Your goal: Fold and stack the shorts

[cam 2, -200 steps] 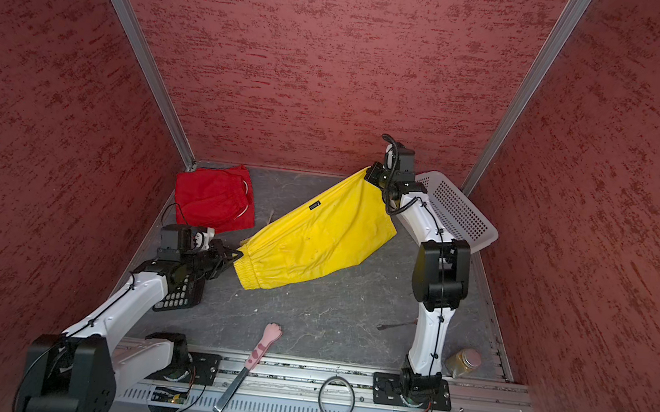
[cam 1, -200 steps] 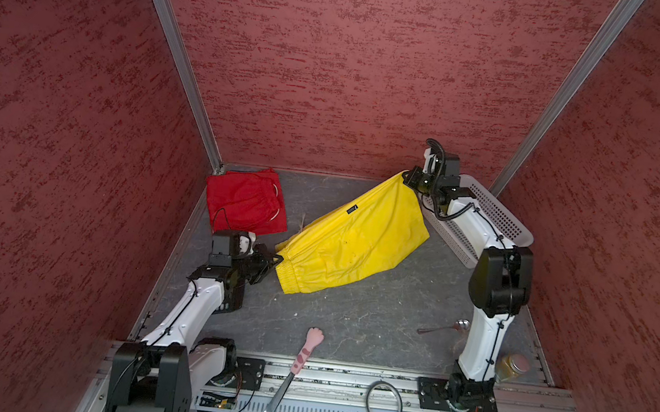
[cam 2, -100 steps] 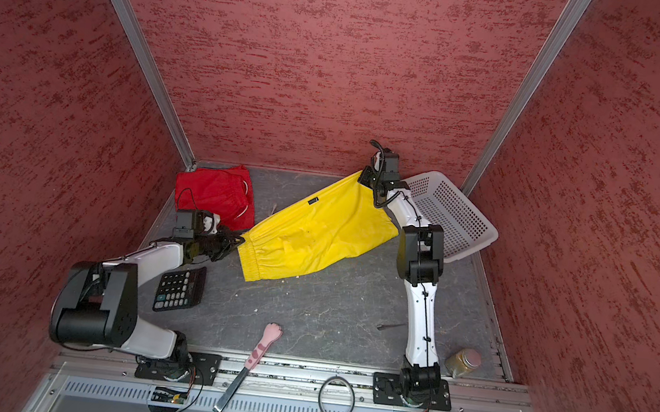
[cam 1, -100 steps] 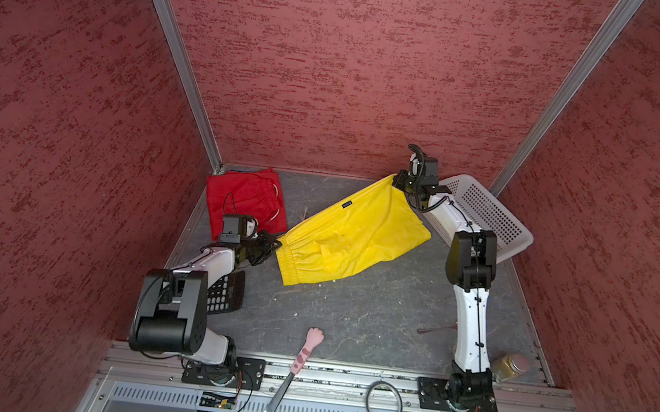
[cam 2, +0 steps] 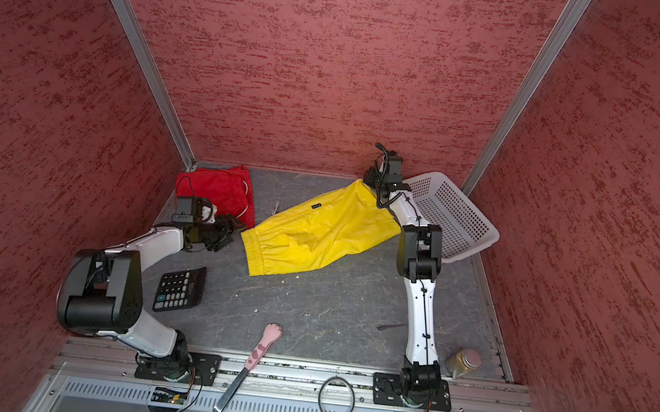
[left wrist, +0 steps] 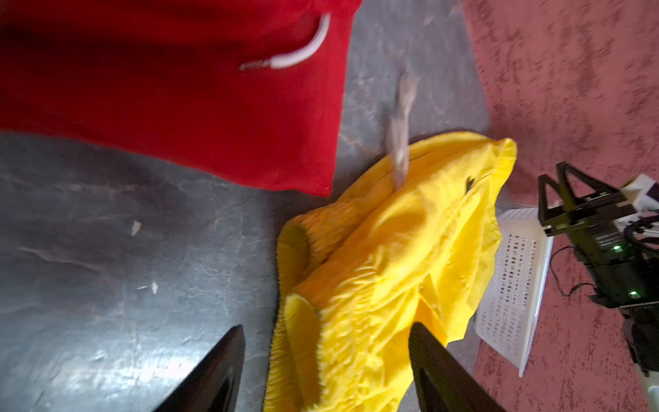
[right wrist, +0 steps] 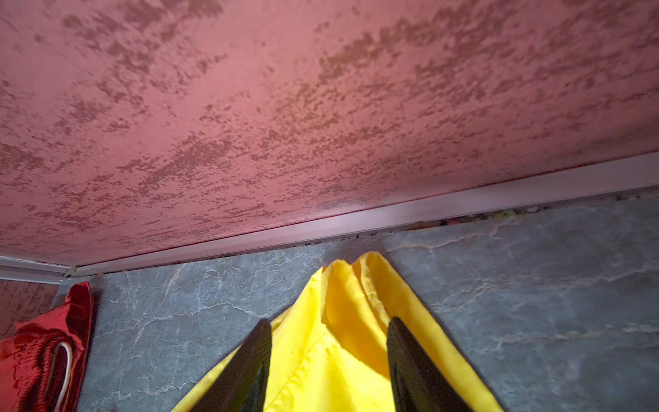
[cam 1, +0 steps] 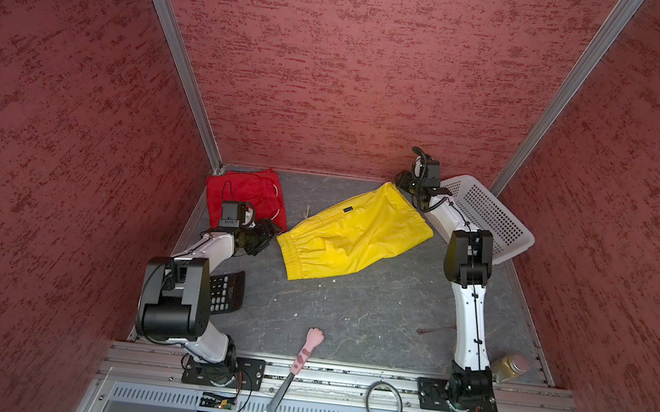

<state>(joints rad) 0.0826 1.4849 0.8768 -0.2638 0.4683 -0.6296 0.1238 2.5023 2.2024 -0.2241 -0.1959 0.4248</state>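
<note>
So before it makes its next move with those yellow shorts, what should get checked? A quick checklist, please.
1. The left jaws open: ok, they stand apart at the waistband end of the yellow shorts.
2. The right jaws open: ok, apart at the shorts' far corner.
3. Yellow shorts down on the table: ok, several wrinkles across the cloth.
4. The red shorts folded: ok, compact in the far left corner.
5. Yellow stacked on red: not ok, they lie side by side.
6. The right arm clear of the white basket: cannot tell, it overlaps the basket in both top views.
</note>
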